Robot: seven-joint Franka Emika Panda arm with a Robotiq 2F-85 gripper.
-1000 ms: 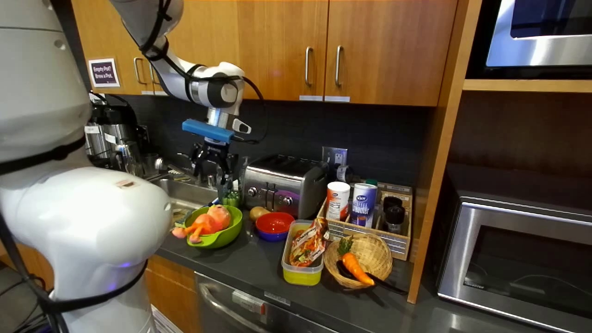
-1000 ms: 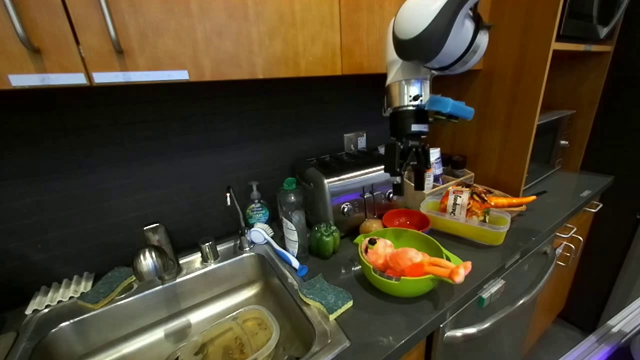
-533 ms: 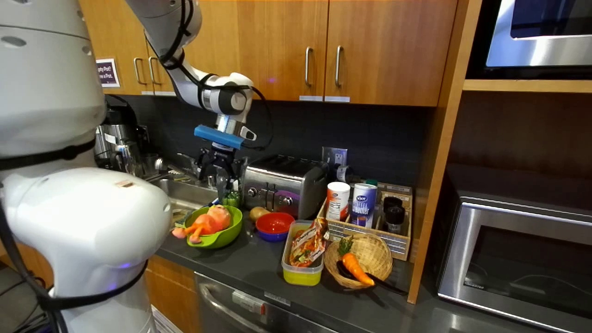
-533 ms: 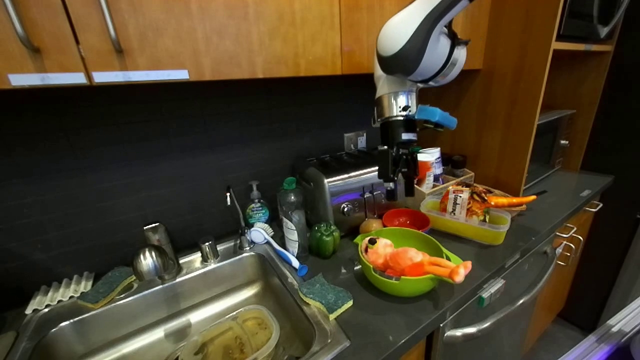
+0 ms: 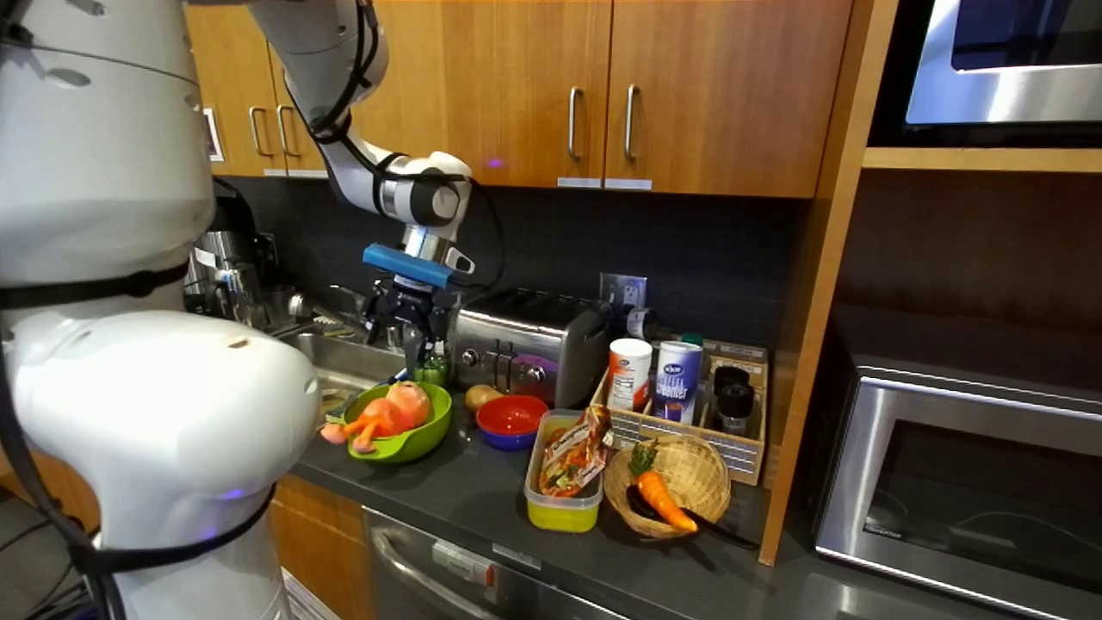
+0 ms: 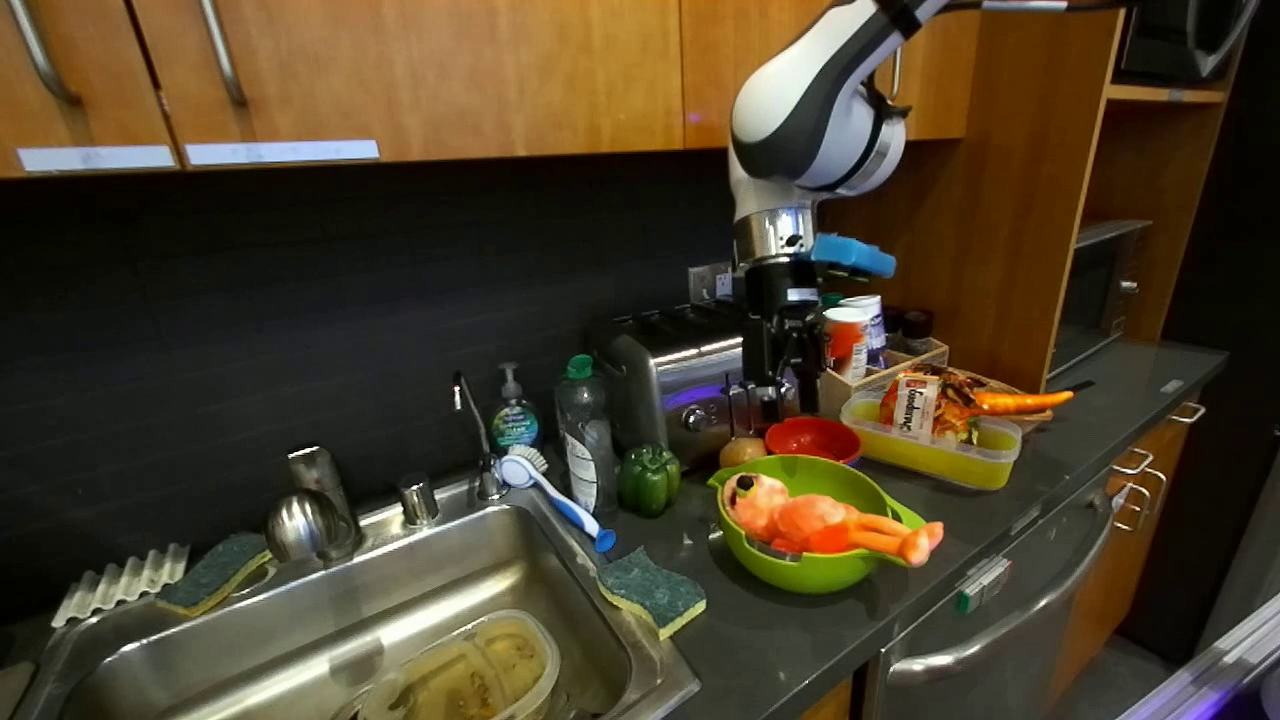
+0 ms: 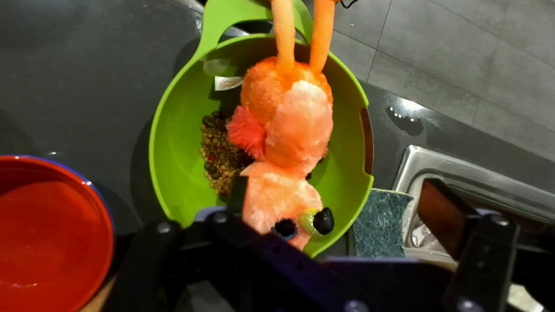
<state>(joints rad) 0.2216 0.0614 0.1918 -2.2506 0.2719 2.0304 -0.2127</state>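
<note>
Hovering above the counter (image 6: 740,640) near the toaster (image 6: 680,375), your gripper (image 7: 342,207) is spread wide and has hold of nothing. Nearest beneath it lies the pink-orange plush toy (image 7: 299,130), in the green bowl (image 7: 173,143), with its long legs sticking out over the rim; part of your gripper hides the edge of its head in the wrist view. Mixed beans and grains (image 7: 217,173) show in the bowl beside and under it. Just beside that bowl you have the red-and-blue bowl (image 7: 43,234) and a round tan item (image 5: 482,397), while a sponge (image 6: 652,592) lies on its other side at the edge of the sink (image 6: 330,620). Most in the way, by its bulk, stands the toaster close to your gripper; on its sink side you have a green pepper (image 6: 650,482) and a green-capped bottle (image 6: 585,435), with a dish brush (image 6: 572,515) lying just beside the bottle. Farther out you see a plastic container (image 5: 561,515) holding a bright packet (image 5: 572,456), a wicker basket (image 5: 702,474) with a carrot (image 5: 661,498), and a box (image 5: 732,456) of canisters (image 5: 677,379). Compared with a second ago, your gripper has come lower; in an exterior view it now covers more of the toaster's front and leaves more of the red-and-white canister (image 6: 847,345) in sight, while the toy and the green bowl lie where they were.
</note>
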